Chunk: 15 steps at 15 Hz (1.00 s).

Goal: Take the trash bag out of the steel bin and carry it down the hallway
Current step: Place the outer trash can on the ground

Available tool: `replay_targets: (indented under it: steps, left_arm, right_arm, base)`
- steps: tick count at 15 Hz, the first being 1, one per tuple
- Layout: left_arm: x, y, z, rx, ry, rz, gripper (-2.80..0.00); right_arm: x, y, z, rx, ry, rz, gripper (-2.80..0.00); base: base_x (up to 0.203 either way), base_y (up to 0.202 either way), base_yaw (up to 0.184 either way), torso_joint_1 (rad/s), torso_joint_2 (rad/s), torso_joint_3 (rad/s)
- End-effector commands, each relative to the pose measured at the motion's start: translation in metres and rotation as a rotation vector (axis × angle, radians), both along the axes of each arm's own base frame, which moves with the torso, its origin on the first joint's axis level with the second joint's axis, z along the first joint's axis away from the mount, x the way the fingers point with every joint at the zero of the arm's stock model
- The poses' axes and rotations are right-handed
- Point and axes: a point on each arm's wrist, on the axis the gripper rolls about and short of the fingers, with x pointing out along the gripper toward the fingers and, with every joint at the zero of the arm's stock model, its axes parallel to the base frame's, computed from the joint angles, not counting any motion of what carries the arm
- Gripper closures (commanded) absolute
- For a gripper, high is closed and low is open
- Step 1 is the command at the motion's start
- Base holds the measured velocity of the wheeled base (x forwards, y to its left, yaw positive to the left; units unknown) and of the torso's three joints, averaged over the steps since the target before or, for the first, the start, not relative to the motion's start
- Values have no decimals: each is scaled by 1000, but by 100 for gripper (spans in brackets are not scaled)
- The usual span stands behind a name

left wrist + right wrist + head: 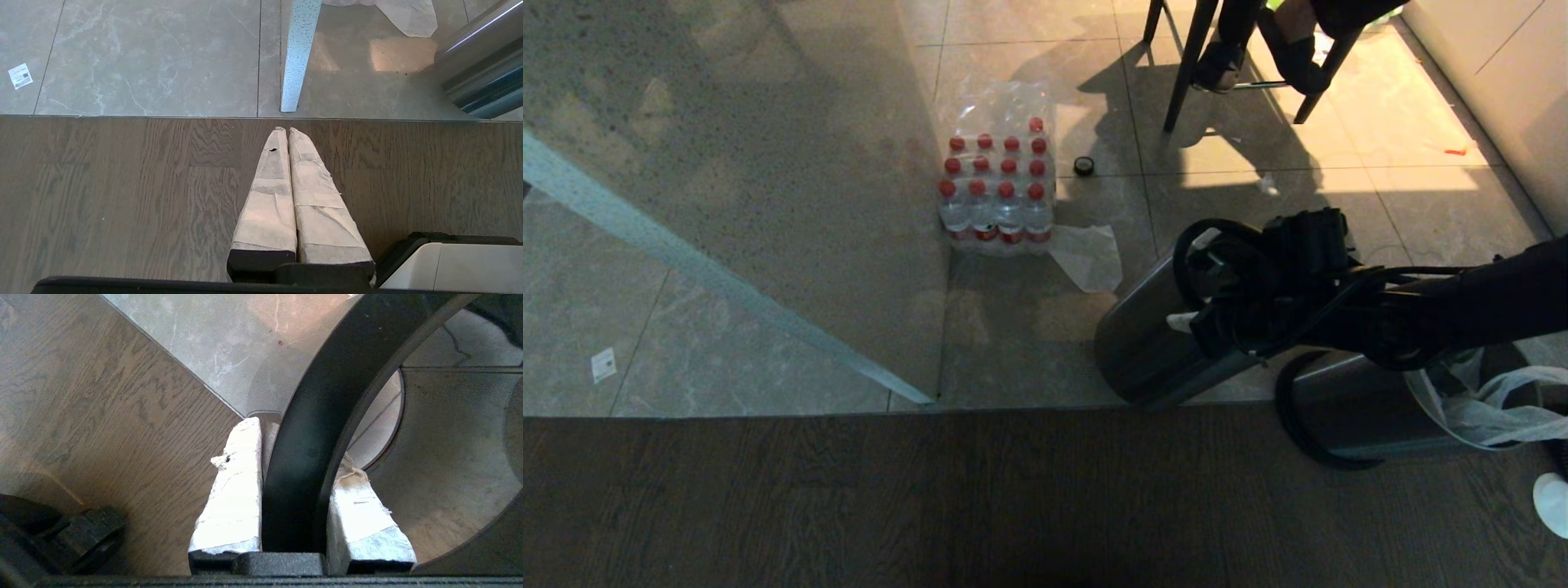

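The right tool point(294, 449), fingers wrapped in white tape, is clamped on a black rim ring point(310, 416): rigid, matte and curved. The ring belongs to a tilted steel cylinder point(1152, 343); whether it is seated there cannot be told.

The left tool point(284, 130) hangs parked over the wood floor point(122, 196), fingers pressed together.

The trash bag point(1494, 404) spills from the mouth of the steel bin point(1364, 408), which stands upright at the robot's right.

- Bag: thin, translucent, wrinkled film. Expect it to be light, limp, slippery and easily torn.
- Grip point: the bunched loose edge outside the mouth.
- Bin: smooth brushed metal, round.
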Motion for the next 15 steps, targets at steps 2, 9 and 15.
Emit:
replay_targets:
  steps: [2,9,15]
  left_arm:
    - [0,0,0,0,0,0,0]
    - [0,0,0,0,0,0,0]
    - [0,0,0,0,0,0,0]
  right_arm:
    - [12,4,-11,4,-31,2,0]
    - [17,6,-18,-27,-43,15,0]
    - [16,7,-20,-29,-42,10,-280]
  base:
    - [0,0,0,0,0,0]
    - [0,0,0,0,0,0]
    - [0,0,0,0,0,0]
